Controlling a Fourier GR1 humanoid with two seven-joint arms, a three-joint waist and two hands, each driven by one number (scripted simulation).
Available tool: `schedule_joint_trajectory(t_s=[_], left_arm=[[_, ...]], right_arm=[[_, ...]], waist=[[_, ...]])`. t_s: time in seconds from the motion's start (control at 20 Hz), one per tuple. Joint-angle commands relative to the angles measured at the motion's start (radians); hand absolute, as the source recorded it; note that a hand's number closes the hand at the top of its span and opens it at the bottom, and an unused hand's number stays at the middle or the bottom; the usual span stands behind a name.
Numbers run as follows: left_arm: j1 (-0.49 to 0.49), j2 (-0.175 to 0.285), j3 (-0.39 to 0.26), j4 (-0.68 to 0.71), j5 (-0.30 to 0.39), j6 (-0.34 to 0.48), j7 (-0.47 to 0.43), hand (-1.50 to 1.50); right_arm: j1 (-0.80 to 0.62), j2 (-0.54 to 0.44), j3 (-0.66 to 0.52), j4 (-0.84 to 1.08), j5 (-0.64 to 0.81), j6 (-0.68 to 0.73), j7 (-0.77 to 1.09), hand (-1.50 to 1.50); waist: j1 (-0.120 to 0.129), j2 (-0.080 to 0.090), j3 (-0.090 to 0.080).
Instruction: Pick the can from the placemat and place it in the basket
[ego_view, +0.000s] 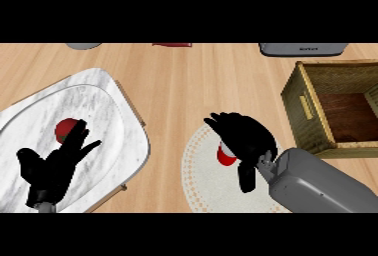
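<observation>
Curling its fingers (220, 124) round the can (224, 155) on the placemat (193, 172), the right hand (247, 137) hides most of it; an off-centre hold risks clipping the basket (303, 107) at two o'clock.

We see the pale wooden worktop (192, 85) lit brightly and evenly by a soft light. A thin dark shadow runs beneath the right edge of the white marble tray (111, 115). Inside the square woven wicker basket (303, 107), the brown floor sits darker than the walls.
</observation>
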Motion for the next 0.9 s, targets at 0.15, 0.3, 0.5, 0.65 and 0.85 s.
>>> schedule_joint_trajectory(t_s=[0.15, 0.3, 0.5, 0.65, 0.85], left_arm=[[0.051, 0.011, -0.013, 0.120, 0.001, -0.025, 0.081, 0.00], [0.077, -0.017, -0.045, 0.146, -0.041, -0.012, 0.023, 0.00], [0.027, -0.013, -0.041, 0.125, -0.028, -0.004, 0.093, 0.00], [0.056, -0.003, -0.041, 0.143, -0.042, -0.011, 0.074, 0.00], [0.096, -0.018, -0.040, 0.136, -0.030, -0.024, 0.033, 0.00]], right_arm=[[0.004, 0.027, -0.011, 0.074, 0.044, -0.013, -0.057, -1.50], [0.025, 0.044, 0.004, 0.069, 0.078, -0.033, -0.043, -1.50], [0.009, 0.023, 0.052, 0.088, 0.149, -0.037, -0.169, 1.50], [0.002, 0.024, 0.065, 0.071, 0.195, -0.049, -0.154, 1.50], [0.005, 0.016, 0.056, 0.118, 0.231, -0.089, -0.216, 1.50]], waist=[[0.007, 0.018, -0.020], [-0.001, 0.016, -0.021], [-0.001, 0.019, -0.020], [-0.007, 0.015, -0.020], [0.004, 0.017, -0.020]])
